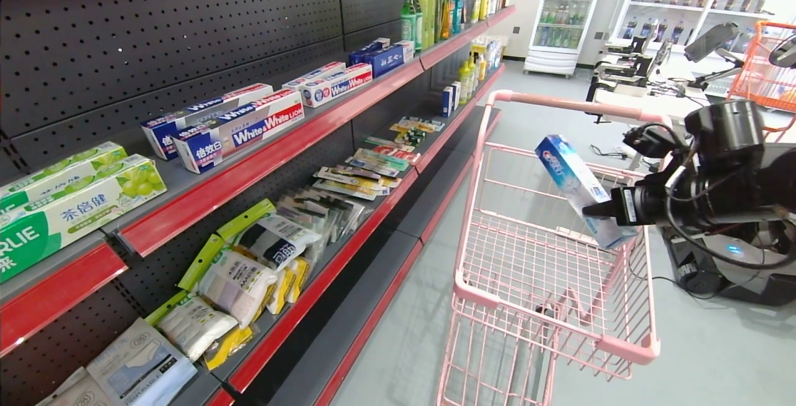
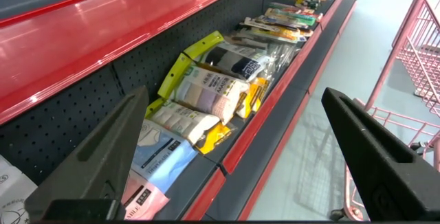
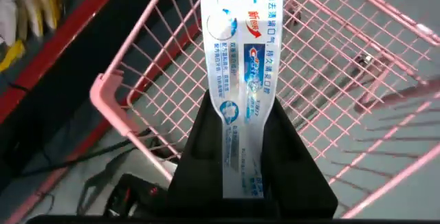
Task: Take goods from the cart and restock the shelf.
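A blue and white toothpaste box (image 1: 578, 188) hangs tilted above the pink wire cart (image 1: 491, 294), near its right rim. My right gripper (image 1: 612, 219) is shut on the box's lower end; in the right wrist view the box (image 3: 240, 66) sticks out from between the two black fingers (image 3: 295, 155) over the cart's mesh (image 3: 172, 107). My left gripper (image 2: 234, 162) is open, nothing between its fingers (image 2: 103, 155), facing the lower shelf with its packs of goods (image 2: 206, 100). Toothpaste boxes (image 1: 242, 123) line the upper shelf (image 1: 273, 163) on the left.
The shelf unit with red edges runs along the left, with bottles (image 1: 429, 8) at its far end. The lower shelf holds packets and pouches (image 1: 249, 269). An aisle of grey floor (image 1: 423, 306) lies between shelf and cart. Another orange cart (image 1: 765, 70) stands far right.
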{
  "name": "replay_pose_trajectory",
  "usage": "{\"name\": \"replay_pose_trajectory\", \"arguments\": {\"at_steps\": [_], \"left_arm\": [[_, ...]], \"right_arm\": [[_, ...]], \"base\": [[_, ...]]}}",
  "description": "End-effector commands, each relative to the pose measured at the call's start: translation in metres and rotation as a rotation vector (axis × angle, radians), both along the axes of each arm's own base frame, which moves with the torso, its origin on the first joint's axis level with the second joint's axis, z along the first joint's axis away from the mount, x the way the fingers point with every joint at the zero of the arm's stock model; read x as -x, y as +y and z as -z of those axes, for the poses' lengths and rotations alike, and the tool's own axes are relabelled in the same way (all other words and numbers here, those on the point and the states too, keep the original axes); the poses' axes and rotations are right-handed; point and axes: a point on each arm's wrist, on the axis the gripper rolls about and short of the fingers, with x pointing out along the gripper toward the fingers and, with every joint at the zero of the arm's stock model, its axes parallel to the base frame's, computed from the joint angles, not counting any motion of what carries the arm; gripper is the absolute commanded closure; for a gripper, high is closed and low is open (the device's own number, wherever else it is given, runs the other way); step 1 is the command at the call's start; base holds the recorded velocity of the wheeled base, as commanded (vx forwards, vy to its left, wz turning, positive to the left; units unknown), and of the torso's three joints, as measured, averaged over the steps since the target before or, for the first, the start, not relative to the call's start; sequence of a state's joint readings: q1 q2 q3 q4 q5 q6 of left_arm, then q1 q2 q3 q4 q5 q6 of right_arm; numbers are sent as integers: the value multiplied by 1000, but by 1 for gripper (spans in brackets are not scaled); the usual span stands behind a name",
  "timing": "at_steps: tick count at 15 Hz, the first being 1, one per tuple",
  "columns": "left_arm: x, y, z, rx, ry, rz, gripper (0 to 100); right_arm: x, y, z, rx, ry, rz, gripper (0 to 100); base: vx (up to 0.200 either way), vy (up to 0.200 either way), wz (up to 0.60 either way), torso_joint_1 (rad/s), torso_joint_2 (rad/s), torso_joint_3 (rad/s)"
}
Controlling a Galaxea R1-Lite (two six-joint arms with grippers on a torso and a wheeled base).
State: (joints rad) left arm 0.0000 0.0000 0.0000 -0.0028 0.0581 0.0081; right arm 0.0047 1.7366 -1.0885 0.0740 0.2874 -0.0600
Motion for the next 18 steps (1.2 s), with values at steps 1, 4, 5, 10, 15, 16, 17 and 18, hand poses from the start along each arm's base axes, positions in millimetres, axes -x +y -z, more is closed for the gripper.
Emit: {"name": "replay_pose_trajectory", "arguments": {"at_steps": [1,4,5,10,15,16,17,18], "left_arm": [[0,0,0,0,0,0,0],[0,0,0,0,0,0,0],[0,0,0,0,0,0,0],[0,0,0,0,0,0,0],[0,0,0,0,0,0,0],[0,0,0,0,0,0,0],[0,0,0,0,0,0,0],[0,0,0,0,0,0,0]], "right_arm": [[73,2,-42,-21,-125,149,100],[152,-4,-56,68,-271,268,100],[182,-7,-49,123,-308,276,100],[260,-11,-28,192,-374,332,100],[269,-14,-29,271,-405,391,100],[270,-14,-29,281,-413,392,100],[273,-14,-30,290,-428,388,100],[277,-13,-31,294,-446,380,100]], "base": [[0,0,0,0,0,0],[0,0,0,0,0,0],[0,0,0,0,0,0],[0,0,0,0,0,0],[0,0,0,0,0,0],[0,0,0,0,0,0],[0,0,0,0,0,0],[0,0,0,0,0,0]]}}
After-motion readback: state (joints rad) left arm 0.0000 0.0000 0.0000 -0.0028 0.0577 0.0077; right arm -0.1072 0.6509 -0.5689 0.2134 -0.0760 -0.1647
